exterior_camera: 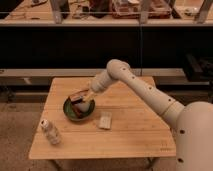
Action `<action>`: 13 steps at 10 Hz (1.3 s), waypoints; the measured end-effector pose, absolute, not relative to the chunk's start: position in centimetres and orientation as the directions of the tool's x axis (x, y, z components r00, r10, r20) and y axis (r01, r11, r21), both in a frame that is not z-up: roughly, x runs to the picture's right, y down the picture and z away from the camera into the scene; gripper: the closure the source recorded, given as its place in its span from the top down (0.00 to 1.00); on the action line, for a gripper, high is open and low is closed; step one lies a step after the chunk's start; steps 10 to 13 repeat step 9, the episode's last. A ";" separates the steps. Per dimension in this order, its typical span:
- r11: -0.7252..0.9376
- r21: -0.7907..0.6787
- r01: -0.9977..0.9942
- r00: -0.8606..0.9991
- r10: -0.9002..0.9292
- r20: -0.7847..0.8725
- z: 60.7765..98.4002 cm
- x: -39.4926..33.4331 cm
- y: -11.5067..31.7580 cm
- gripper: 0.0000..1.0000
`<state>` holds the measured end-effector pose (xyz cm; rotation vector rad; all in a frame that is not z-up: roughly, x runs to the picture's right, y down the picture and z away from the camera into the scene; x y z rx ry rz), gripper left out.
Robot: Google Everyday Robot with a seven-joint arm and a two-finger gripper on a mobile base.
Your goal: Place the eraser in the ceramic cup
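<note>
My gripper [81, 96] is at the left middle of the wooden table [135, 135], right above the dark green plate [70, 112]. It is opening around the eraser [76, 95], a small dark block with a reddish-brown top, just over the plate. The white ceramic cup [86, 106] stands on the plate, directly below and slightly right of the eraser. The gripper partly hides the cup. I cannot tell whether the eraser touches the rim.
A pale beige flat rectangle [105, 120] lies right of the plate. A small clear plastic bottle [50, 132] stands near the table's front left corner. Dark shelving with cluttered items runs behind the table.
</note>
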<state>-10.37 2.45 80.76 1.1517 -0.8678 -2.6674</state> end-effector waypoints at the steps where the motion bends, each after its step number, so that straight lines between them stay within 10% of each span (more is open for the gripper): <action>1: -0.830 0.544 -0.122 -0.706 -0.313 -0.635 80.8 -10.4 2.5 0.76; 13: -0.843 0.536 -0.046 -0.697 -0.357 -0.622 81.3 -8.7 0.5 0.76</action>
